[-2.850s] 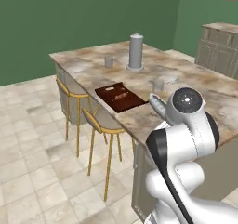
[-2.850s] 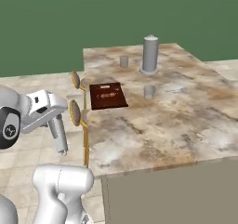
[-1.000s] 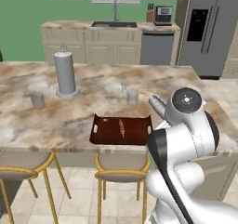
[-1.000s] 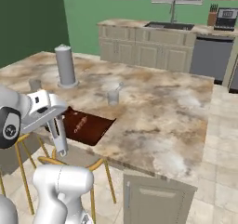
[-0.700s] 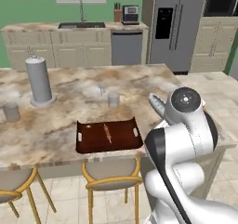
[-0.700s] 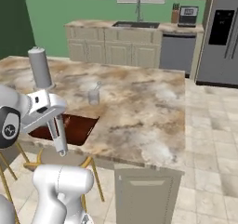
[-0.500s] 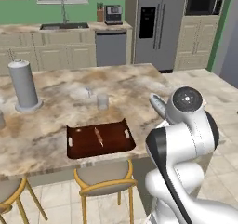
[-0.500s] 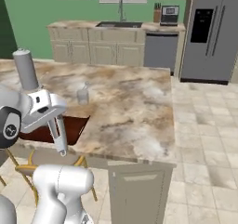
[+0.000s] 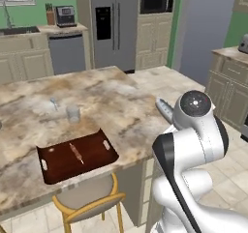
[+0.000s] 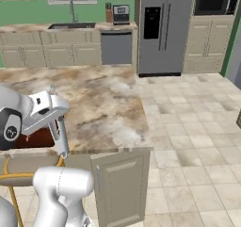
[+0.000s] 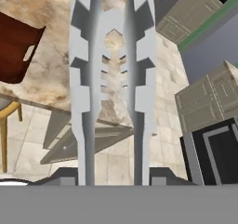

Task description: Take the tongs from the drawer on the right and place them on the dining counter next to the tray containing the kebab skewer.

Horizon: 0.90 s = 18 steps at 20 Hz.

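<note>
- One thing has changed above all: the whole view has swung round the dining surface [image 9: 111,99], so the base has driven; the things on it have not moved. A second ago the tray [image 9: 76,154] lay straight ahead of the robot. Now it lies off to the left in the left base view, and only its near corner [image 10: 40,137] peeks past the arm in the right base view.
- The pincer [image 11: 113,172] is closed on the tongs [image 11: 113,79], just as in the earlier pictures. In the hand view the two long grey arms run up the middle, with the ridged tip between them.
- In the right base view the tongs [image 10: 60,135] hang down from the pincer [image 10: 56,120], just beyond the tray's right end and at the near edge of the surface.
- The kebab skewer [image 9: 75,152] lies in the tray, and a small glass [image 9: 73,114] stands just behind the tray.
- Judged from this, the fetching is done and the base looks near its spot. What remains is to lower the tongs onto bare stone beside the tray's right end and let go.
- The risk is a release too near the edge, from which the tongs could slide off.
</note>
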### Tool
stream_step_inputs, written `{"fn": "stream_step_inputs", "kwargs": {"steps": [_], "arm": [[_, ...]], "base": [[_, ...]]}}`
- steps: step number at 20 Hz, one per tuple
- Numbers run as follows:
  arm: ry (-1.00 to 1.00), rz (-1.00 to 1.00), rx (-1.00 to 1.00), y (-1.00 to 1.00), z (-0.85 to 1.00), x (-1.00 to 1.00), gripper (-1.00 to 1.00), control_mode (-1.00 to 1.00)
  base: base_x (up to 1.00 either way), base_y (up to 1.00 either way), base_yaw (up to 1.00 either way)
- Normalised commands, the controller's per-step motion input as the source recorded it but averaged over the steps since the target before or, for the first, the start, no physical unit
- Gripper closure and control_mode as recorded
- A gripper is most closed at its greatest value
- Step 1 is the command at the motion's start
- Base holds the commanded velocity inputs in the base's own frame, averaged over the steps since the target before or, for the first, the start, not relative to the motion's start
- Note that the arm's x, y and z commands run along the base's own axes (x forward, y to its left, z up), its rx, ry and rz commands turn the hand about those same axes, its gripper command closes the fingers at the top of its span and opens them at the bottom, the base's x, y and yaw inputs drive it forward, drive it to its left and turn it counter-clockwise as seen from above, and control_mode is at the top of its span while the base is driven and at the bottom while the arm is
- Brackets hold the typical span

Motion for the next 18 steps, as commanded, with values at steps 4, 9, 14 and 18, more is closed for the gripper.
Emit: {"fn": "stream_step_inputs", "kwargs": {"steps": [4, 9, 14, 18], "arm": [[0.0, 0.0, 0.0, 0.0, 0.0, 0.0, 1.0, 1.0], [0.0, 0.0, 0.0, 0.0, 0.0, 0.0, 1.0, 1.0], [0.0, 0.0, 0.0, 0.0, 0.0, 0.0, 1.0, 1.0], [0.0, 0.0, 0.0, 0.0, 0.0, 0.0, 1.0, 1.0]], "base": [[-0.03, -0.1, -0.15], [0.97, 0.01, -0.17], [1.0, 0.05, -0.14], [1.0, 0.2, -0.02]]}}
